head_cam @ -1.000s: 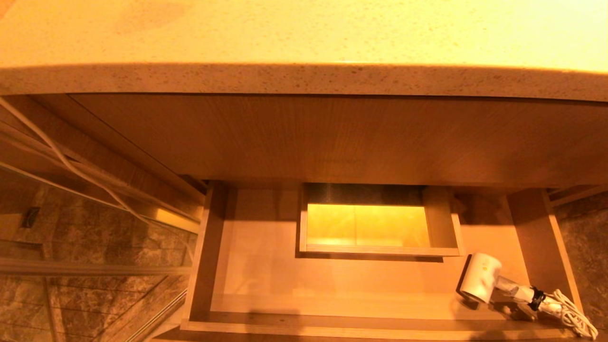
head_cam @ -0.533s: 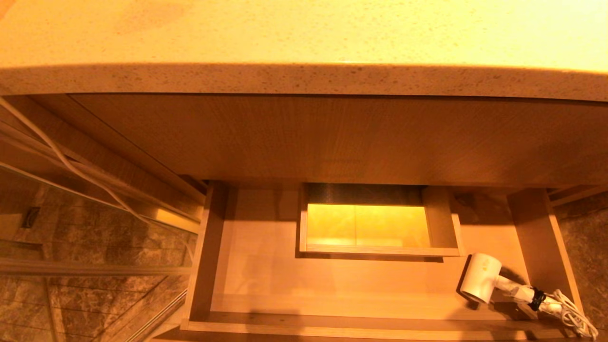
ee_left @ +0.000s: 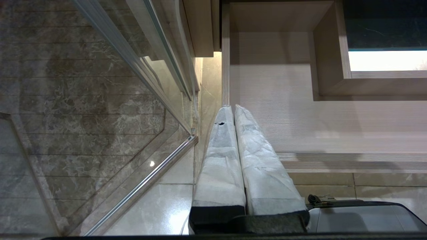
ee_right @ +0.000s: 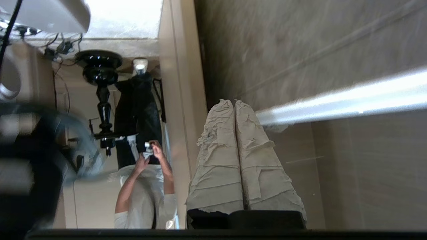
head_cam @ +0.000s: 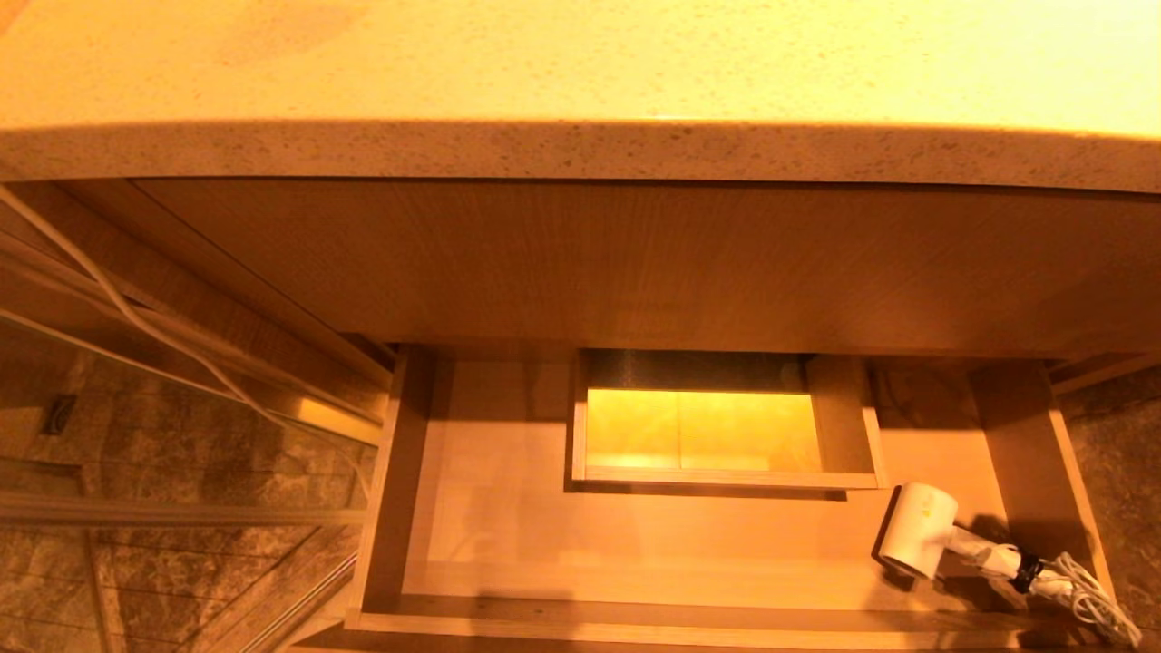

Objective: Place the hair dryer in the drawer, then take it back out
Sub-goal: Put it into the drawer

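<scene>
The drawer [head_cam: 508, 508] stands pulled out below the countertop, light wood with a boxed rectangular cutout [head_cam: 717, 426] in its middle. A white hair dryer [head_cam: 916, 531] lies on its side in the drawer's front right corner. Its coiled white cord [head_cam: 1093, 608] trails over the right front edge. Neither gripper shows in the head view. My left gripper [ee_left: 232, 106] is shut and empty, hanging by the drawer's [ee_left: 273, 110] left front corner. My right gripper [ee_right: 232, 101] is shut with nothing in it, in front of a wood panel [ee_right: 300, 50]; the hair dryer is out of that view.
A speckled countertop [head_cam: 580, 145] overhangs a tall plain wood panel [head_cam: 635, 263] above the drawer. A glass door with a metal rail [ee_left: 150, 173] stands to the left over marble tiles. A person [ee_right: 146, 186] holding a small object shows in the right wrist view.
The hair dryer's handle still lies in the drawer's front right corner. The shadow beside it on the right has shifted. The head view itself has not moved.
</scene>
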`<state>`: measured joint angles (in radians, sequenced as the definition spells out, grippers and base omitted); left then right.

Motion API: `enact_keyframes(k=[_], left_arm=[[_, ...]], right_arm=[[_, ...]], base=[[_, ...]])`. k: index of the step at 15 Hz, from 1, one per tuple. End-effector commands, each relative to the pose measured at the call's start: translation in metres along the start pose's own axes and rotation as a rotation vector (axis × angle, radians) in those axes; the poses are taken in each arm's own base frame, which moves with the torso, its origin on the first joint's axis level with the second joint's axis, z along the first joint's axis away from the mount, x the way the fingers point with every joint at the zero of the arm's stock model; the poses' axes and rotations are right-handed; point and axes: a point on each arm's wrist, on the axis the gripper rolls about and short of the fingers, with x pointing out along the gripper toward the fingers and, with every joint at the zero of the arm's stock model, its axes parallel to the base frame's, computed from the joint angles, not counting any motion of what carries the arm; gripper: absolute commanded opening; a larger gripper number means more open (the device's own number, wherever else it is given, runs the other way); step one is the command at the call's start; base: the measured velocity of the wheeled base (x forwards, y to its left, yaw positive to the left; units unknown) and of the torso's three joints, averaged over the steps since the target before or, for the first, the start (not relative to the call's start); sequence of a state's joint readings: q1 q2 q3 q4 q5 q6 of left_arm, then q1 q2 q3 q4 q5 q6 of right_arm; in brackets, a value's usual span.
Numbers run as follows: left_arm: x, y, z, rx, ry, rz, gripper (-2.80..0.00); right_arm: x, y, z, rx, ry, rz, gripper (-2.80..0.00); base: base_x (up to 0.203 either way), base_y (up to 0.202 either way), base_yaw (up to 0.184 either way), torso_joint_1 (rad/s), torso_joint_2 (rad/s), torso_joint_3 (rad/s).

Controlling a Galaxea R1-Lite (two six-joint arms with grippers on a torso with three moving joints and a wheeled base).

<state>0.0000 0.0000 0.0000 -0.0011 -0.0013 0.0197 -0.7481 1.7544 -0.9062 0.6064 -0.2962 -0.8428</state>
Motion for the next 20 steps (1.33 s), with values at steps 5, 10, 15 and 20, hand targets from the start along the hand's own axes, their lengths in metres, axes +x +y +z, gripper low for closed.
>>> enact_keyframes(k=[5, 10, 15, 20], left_arm=[[0.0, 0.0, 0.0, 0.0, 0.001, 0.0, -2.8], [0.0, 0.0, 0.0, 0.0, 0.001, 0.0, -2.8], [0.0, 0.0, 0.0, 0.0, 0.003, 0.0, -2.8], [0.0, 0.0, 0.0, 0.0, 0.001, 0.0, -2.8]], right_arm=[[0.064, -0.031, 0.055, 0.02, -0.086, -0.05, -2.8], [0.069, -0.043, 0.071, 0.039, -0.203, -0.091, -2.8], [0.081, -0.043, 0.092, 0.012, -0.287, -0.078, -2.8], [0.093, -0.045, 0.106, -0.016, -0.289, -0.082, -2.8]], base=[[0.0, 0.0, 0.0, 0.0, 0.0, 0.0], [0.0, 0.0, 0.0, 0.0, 0.0, 0.0], [0.0, 0.0, 0.0, 0.0, 0.0, 0.0], [0.0, 0.0, 0.0, 0.0, 0.0, 0.0]])
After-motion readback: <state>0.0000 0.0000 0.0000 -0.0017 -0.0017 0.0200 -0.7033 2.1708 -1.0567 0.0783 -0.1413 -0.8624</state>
